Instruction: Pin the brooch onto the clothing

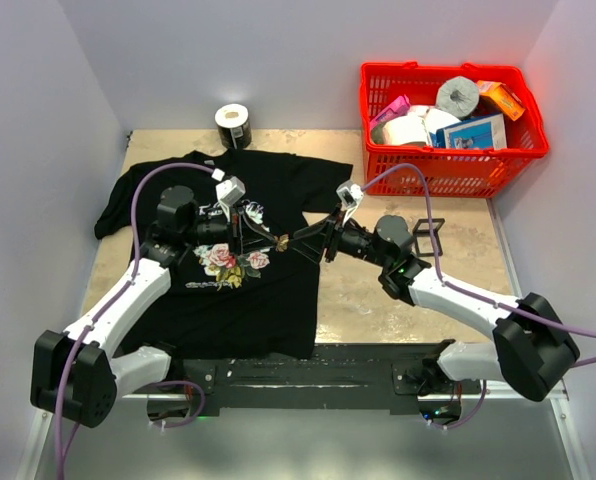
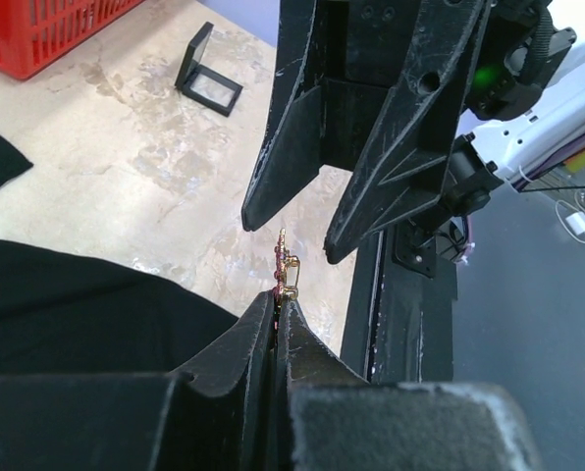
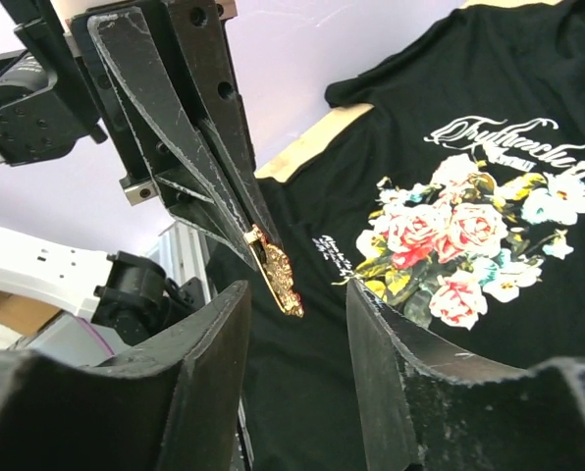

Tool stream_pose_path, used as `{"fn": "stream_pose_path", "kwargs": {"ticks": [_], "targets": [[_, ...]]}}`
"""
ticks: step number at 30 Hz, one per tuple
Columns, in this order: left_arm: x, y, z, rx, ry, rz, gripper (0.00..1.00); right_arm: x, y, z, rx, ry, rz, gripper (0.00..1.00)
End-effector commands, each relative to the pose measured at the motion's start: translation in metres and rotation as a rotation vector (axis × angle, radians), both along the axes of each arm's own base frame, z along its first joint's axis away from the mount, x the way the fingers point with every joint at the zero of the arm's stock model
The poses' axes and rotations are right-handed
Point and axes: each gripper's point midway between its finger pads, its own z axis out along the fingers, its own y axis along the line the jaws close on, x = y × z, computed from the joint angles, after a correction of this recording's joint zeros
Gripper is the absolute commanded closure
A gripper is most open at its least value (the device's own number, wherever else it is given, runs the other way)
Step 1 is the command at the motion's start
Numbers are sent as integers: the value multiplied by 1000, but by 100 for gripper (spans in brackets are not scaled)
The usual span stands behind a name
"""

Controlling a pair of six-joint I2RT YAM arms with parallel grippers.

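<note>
My left gripper (image 2: pixel 278 302) pinches the tiny gold-glinting pink flower brooch (image 3: pixel 276 273). My spread right gripper (image 3: pixel 297 292) should close squarely on it.

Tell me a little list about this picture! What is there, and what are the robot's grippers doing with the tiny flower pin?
brooch: held in the air over the shirt, not pinned yet
left gripper: shut on the brooch
right gripper: open, one finger on each side of the brooch
T-shirt: black, spread on the table, rose print facing up
red basket: far right corner, packed with things
roll: past the shirt's collar
</note>
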Motion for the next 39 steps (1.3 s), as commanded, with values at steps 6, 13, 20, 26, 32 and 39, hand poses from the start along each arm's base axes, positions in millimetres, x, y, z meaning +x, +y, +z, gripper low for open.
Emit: {"fn": "stream_pose_path", "kwargs": {"ticks": [6,13,20,26,32,39], "targets": [[-6,-4,10,-33,-20,-58,100,-1,10,28,75,-73,60,56],[-6,-4,8,-33,-9,-60,100,-2,11,34,91,-87,66,59],[-6,-5,8,-34,-9,-63,100,-2,9,39,102,-91,57,60],[-8,-5,9,-40,-9,-76,100,0,12,39,111,-94,64,73],[-12,-6,10,-48,-3,-99,100,-4,16,43,137,-94,99,99],[-11,-5,13,-48,-16,-83,57,-7,13,45,158,-92,95,100]]}}
